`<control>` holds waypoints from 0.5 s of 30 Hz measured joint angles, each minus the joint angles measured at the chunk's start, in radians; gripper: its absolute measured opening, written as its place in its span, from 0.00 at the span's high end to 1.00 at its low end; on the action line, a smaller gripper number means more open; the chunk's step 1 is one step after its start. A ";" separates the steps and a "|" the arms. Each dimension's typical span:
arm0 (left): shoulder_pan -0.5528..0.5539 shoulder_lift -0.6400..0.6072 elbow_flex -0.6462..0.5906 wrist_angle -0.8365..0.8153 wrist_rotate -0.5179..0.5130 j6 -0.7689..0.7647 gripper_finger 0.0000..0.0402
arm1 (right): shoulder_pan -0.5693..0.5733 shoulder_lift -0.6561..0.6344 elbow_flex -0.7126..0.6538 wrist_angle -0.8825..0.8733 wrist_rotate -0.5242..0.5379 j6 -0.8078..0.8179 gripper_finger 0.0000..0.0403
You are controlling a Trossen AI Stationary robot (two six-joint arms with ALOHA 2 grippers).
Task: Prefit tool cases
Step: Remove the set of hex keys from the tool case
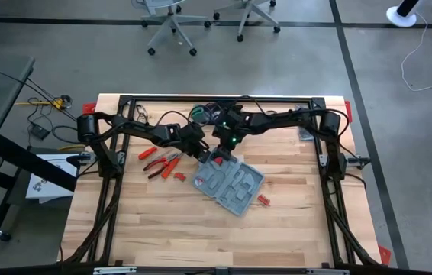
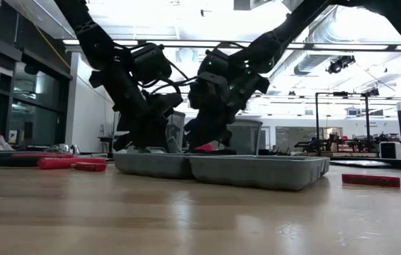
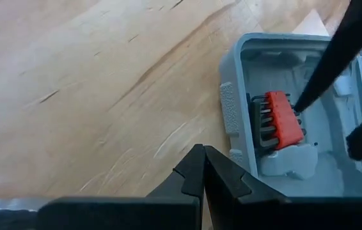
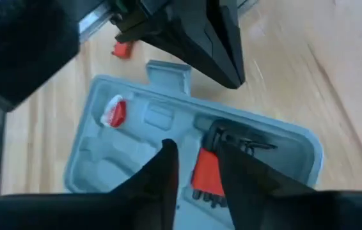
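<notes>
Right gripper (image 4: 194,166): fingers slightly apart, straddling an orange bit holder (image 4: 208,172) in the case (image 1: 229,184), grip not confirmed | left gripper (image 3: 201,167): fingers pressed together, empty, over the table (image 1: 162,221) just beside the case's edge | case: open, flat, mid-table | red pliers (image 1: 159,163) lie near its left | red piece (image 1: 262,200) just right.
</notes>
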 joint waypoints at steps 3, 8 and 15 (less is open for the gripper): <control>-0.001 0.000 0.000 0.000 0.001 0.000 1.00 | 0.002 0.006 0.000 -0.005 0.058 -0.001 0.69; -0.006 0.000 0.000 0.000 -0.001 0.002 1.00 | -0.003 0.007 0.001 -0.028 0.103 -0.024 0.67; -0.006 0.000 0.000 0.000 -0.002 0.008 1.00 | -0.002 0.007 0.001 -0.031 0.120 -0.025 0.67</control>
